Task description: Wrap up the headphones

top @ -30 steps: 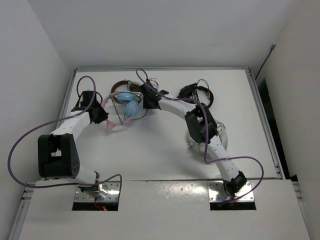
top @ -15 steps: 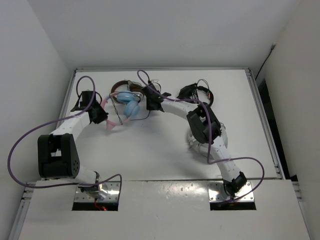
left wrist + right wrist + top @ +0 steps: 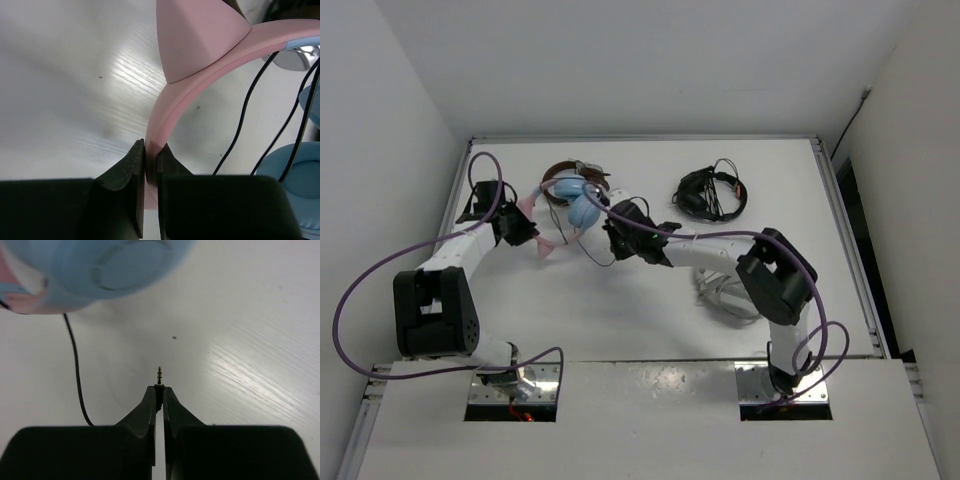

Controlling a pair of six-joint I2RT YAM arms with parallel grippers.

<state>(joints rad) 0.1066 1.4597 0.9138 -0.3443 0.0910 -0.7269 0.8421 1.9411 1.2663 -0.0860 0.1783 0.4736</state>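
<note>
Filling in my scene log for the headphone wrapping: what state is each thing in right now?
Pink-banded cat-ear headphones with light blue earcups: held by the pink headband.
Thin black cable: loose, not wound.
Metal audio plug: clamped, tip sticking out.
Left gripper: shut on pink headband.
Right gripper: shut on metal audio plug.
Brown-banded headphones: lying behind the pink pair, untouched.
Black headphones: lying apart, untouched.

The white table [image 3: 620,320] carries the headphones [image 3: 583,212], brown headphones [image 3: 552,172] and a black headset [image 3: 708,190].

The left gripper [image 3: 151,152] clamped tight, the right gripper [image 3: 159,391] pinched closed, both low
</note>
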